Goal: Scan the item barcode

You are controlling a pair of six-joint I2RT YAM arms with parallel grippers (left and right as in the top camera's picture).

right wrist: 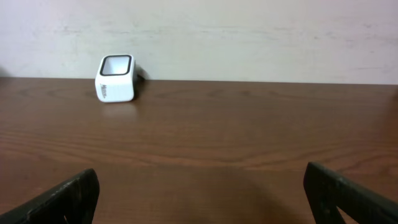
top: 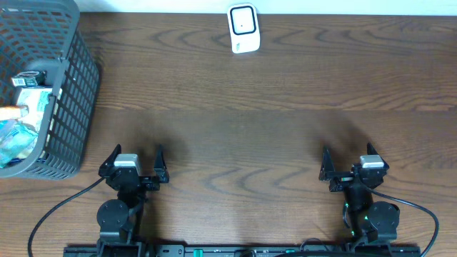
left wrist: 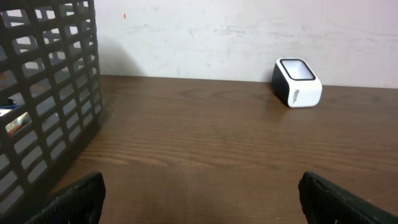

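A white barcode scanner (top: 243, 28) with a dark-rimmed pale window stands at the table's far edge, also seen as the scanner (left wrist: 297, 82) in the left wrist view and the scanner (right wrist: 115, 78) in the right wrist view. Several packaged items (top: 21, 114) lie in the grey basket (top: 71, 86) at the left. My left gripper (top: 136, 155) rests near the front left, open and empty. At the front right my right gripper (top: 348, 153) is open and empty too. Both are far from the scanner and the items.
The basket's lattice wall (left wrist: 50, 93) fills the left of the left wrist view, close to the left gripper (left wrist: 199, 196). A pale wall rises behind the table's far edge. The right gripper (right wrist: 202, 193) faces bare brown wood.
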